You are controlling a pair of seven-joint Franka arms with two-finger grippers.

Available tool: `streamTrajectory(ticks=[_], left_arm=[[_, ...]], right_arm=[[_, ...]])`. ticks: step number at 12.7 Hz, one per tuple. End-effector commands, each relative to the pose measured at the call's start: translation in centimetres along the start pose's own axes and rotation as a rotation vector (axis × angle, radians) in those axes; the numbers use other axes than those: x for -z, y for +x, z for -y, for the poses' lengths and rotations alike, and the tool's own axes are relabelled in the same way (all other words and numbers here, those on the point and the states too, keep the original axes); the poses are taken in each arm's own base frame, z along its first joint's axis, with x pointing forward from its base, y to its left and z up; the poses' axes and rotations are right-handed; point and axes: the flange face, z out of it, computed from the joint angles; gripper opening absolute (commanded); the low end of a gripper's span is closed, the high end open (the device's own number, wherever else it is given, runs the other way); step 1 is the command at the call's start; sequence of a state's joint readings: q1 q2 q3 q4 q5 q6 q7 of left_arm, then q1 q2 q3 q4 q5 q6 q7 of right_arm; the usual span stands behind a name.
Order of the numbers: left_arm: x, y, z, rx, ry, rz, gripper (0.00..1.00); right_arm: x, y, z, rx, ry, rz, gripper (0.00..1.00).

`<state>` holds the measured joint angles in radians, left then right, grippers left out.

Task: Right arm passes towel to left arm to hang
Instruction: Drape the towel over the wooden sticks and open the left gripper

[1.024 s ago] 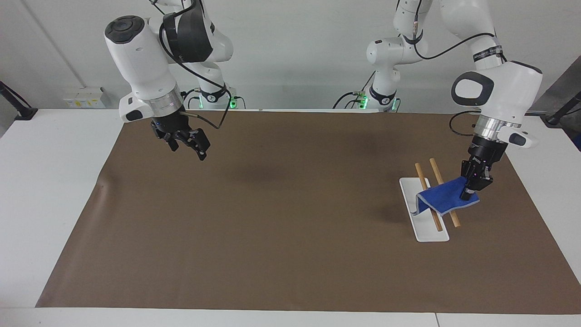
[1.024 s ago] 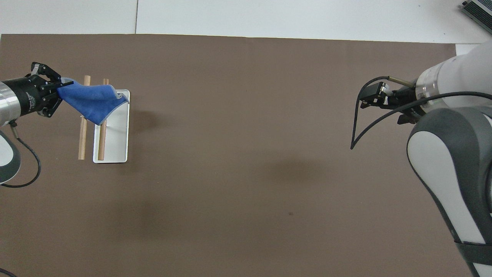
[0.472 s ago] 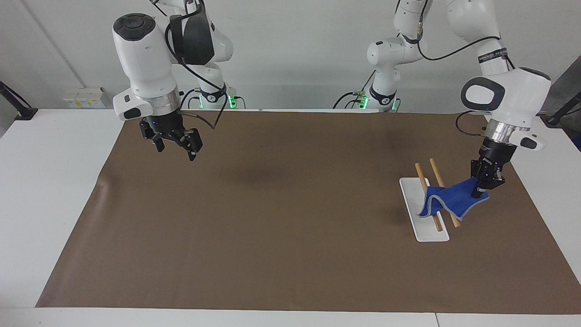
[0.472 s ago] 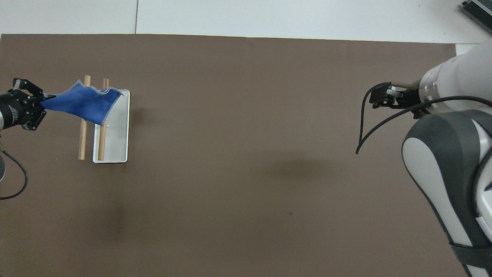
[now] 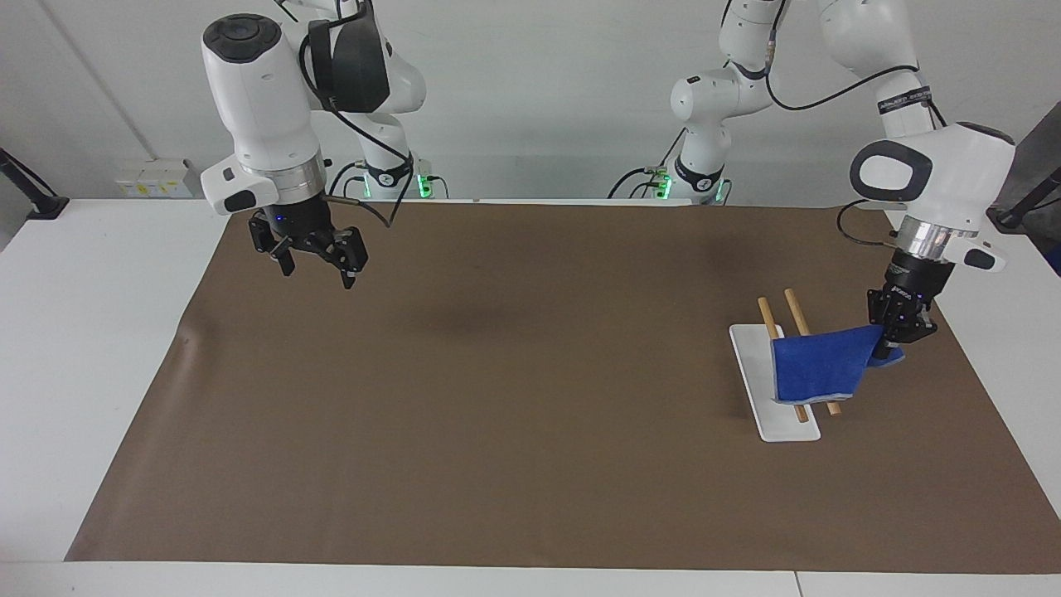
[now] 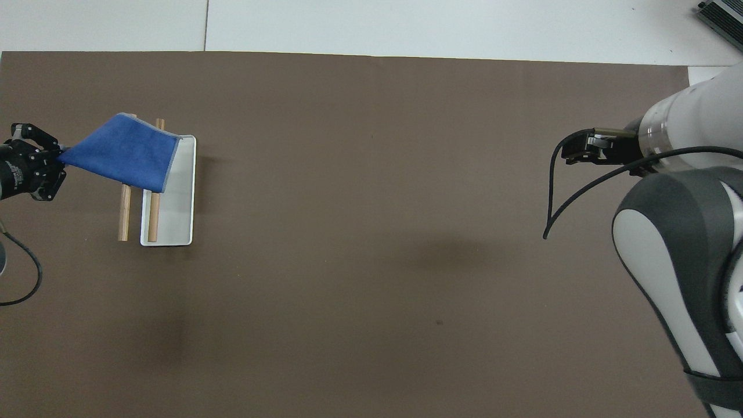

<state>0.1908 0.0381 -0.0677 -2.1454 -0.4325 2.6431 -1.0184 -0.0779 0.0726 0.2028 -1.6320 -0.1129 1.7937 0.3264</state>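
Cloth first: the small royal-blue terry towel with pale stitched edging has changed shape in the last second. Before, it sagged in a fold over the rack, with one end lying down on the white base. Now I see it pulled flat and taut, spread over the two light wooden rods of the rack with the white rectangular base plate.

I judge from this that the handover is already done and the hanging is in its last part: the towel lies across both rods, but its corner is not yet let go.

My left claw is closed on that corner of the towel. It has moved outward, away from the rack toward the left arm's end of the brown paper-covered worktop, and a little down. The towel stretches from the claw to the rods, which stand just beside it toward the middle of the worktop. The white left arm comes down steeply, its wrist pointing at a slant toward the worktop.

My right claw is open and holds nothing. It hangs well apart from the towel, over the worktop at the right arm's end, and it has risen and drawn back a little. The white right arm waits there.
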Motion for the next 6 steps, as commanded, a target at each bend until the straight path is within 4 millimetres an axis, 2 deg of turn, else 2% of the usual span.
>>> streamTrajectory(ticks=[1,2,4,6], left_arm=[[-1.5,-3.1,3.9,-0.007,-0.017,-0.028,0.00],[-2.1,-3.6,4.8,-0.014,-0.018,-0.036,0.00],[-2.3,-3.4,5.2,-0.014,-0.014,-0.039,0.00],[-2.2,-2.6,5.4,-0.008,-0.007,-0.043,0.00]], right_arm=[[0.2,0.1,-1.1,0.067,-0.019,-0.010,1.00],[0.2,-0.1,-1.2,0.108,-0.018,-0.008,1.00],[0.3,0.0,-1.1,0.129,-0.016,-0.016,1.00],[0.4,0.1,-1.3,0.116,-0.014,-0.019,1.00]])
